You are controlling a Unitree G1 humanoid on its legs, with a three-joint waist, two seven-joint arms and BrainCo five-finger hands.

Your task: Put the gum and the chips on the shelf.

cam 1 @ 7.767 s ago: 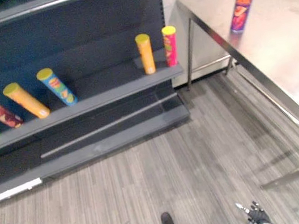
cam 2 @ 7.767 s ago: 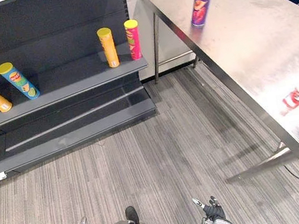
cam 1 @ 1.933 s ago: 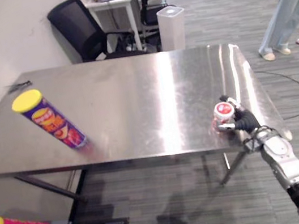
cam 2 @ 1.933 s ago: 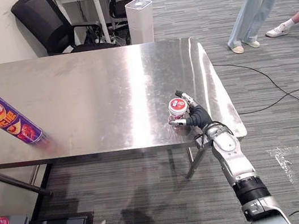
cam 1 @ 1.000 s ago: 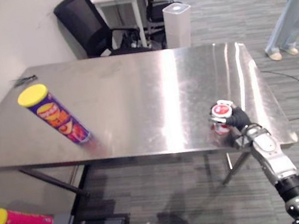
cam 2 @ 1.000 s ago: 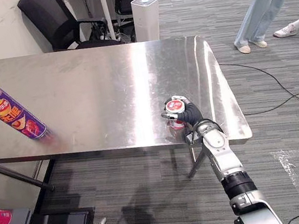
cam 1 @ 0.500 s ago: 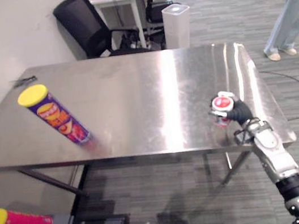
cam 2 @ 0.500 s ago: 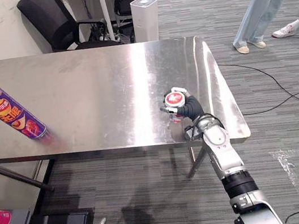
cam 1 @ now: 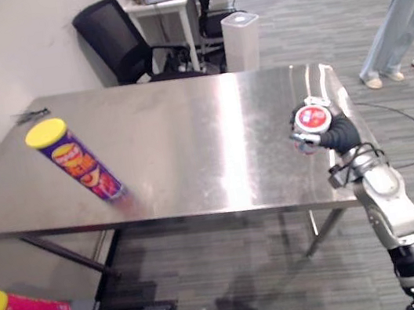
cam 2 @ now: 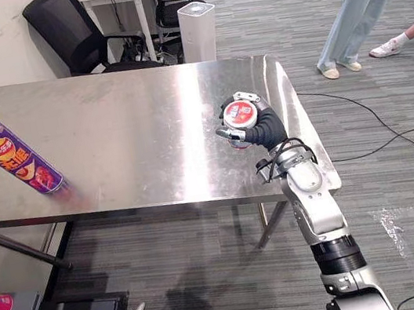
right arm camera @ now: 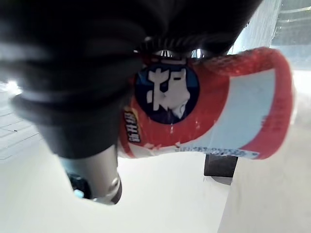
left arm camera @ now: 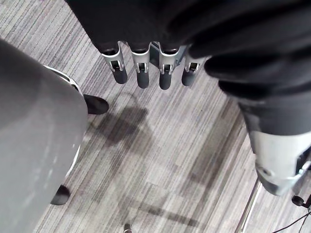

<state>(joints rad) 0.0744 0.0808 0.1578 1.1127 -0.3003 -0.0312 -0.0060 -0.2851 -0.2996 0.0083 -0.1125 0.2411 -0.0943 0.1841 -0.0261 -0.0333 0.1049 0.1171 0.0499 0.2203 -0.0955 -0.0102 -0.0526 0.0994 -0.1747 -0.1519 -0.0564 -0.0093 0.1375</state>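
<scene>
The right hand (cam 2: 267, 128) clasps the small red-and-white gum tub (cam 2: 242, 115), tilted, over the shiny steel surface (cam 2: 131, 128); the yellow-lidded purple chips tube (cam 2: 10, 157) stands well apart.

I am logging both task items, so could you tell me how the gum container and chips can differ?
The chips can is tall, slim and purple with a yellow lid; the gum container is short, red and white. The chips can stands on the steel table; the gum container is held above it in the right hand. Both are round.

Red-white gum tub (cam 2: 242, 115); purple, yellow-capped chips can (cam 2: 17, 159).
</scene>
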